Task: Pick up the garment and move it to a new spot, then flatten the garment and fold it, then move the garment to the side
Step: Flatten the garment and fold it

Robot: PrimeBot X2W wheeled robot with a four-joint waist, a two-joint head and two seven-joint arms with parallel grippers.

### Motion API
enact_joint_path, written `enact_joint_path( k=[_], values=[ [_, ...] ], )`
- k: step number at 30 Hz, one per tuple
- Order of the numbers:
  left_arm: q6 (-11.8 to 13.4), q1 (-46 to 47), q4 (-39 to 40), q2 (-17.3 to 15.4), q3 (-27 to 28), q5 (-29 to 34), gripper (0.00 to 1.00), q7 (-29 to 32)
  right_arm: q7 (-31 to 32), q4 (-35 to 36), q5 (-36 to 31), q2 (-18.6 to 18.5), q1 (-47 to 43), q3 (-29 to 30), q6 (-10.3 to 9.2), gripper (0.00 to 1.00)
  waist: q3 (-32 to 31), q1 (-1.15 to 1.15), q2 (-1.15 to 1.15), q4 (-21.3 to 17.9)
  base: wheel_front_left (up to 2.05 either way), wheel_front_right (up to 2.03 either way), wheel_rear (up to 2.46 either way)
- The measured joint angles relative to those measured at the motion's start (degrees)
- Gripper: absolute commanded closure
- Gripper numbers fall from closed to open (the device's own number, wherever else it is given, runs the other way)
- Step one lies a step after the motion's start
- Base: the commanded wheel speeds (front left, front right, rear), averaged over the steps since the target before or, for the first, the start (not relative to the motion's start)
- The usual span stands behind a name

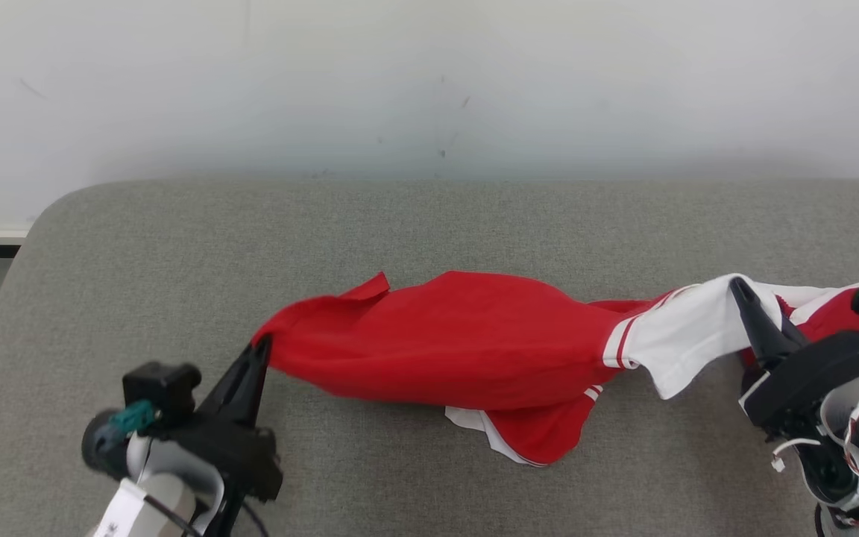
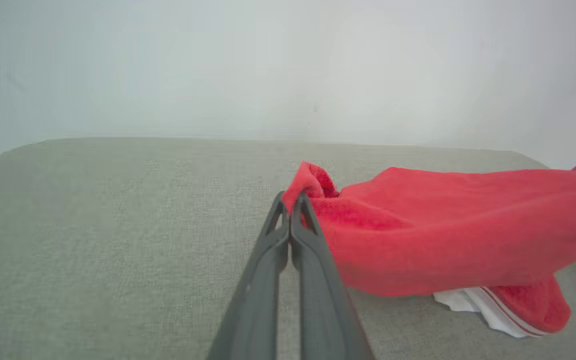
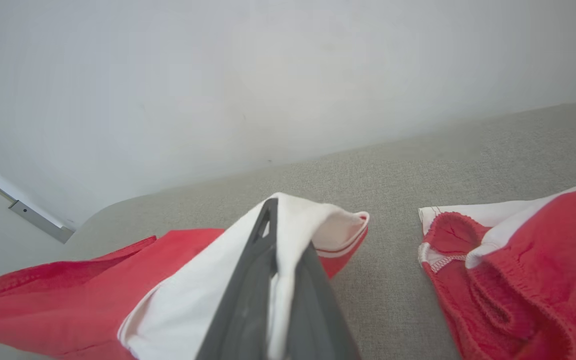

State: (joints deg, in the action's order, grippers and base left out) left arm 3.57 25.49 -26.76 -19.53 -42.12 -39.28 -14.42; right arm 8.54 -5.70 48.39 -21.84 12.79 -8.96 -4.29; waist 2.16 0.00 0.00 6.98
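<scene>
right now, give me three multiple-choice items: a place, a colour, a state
1. Where does the left gripper hold the garment?
A) its red end B) its white sleeve C) its middle
2. What colours is the garment?
A) red and white B) blue and white C) all black
3. How is the right gripper?
A) open B) shut on white cloth C) shut on nothing
1 A: the red end is clamped in it. 2 A: red body, white striped panels. 3 B: white cloth is clamped in it.

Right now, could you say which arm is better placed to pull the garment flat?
Probably the left arm: its jaws pinch the garment by a red corner beside bare cushion; the right arm holds its white part, bunches beyond.
</scene>
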Motion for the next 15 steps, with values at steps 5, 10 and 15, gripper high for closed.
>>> enact_joint_path(
  k=[5, 10, 15],
  values=[
    [-0.1, 4.4, -0.8, 2.7, 0.4, 1.2, 1.00, 0.0, -0.7, -2.0, 0.0, 1.5, 1.9, -0.8, -0.01, 1.00, 0.3, 0.00, 0.00, -0.2, 0.00, 0.00, 0.00],
    [-2.6, 9.7, -5.7, 5.4, -0.6, 1.9, 1.00, 0.0, -1.6, -3.7, -0.3, 2.5, 3.5, -1.9, 0.01, 1.00, 0.8, 0.01, 0.00, -0.5, 0.00, 0.00, 0.00],
    [-5.9, 14.0, -11.4, 8.8, -3.3, 2.9, 1.00, 0.0, -2.1, -5.6, -0.8, 3.3, 4.9, -3.1, 0.36, 1.00, 1.2, 0.01, 0.00, -1.3, 0.00, 0.00, 0.00]
  ],
)
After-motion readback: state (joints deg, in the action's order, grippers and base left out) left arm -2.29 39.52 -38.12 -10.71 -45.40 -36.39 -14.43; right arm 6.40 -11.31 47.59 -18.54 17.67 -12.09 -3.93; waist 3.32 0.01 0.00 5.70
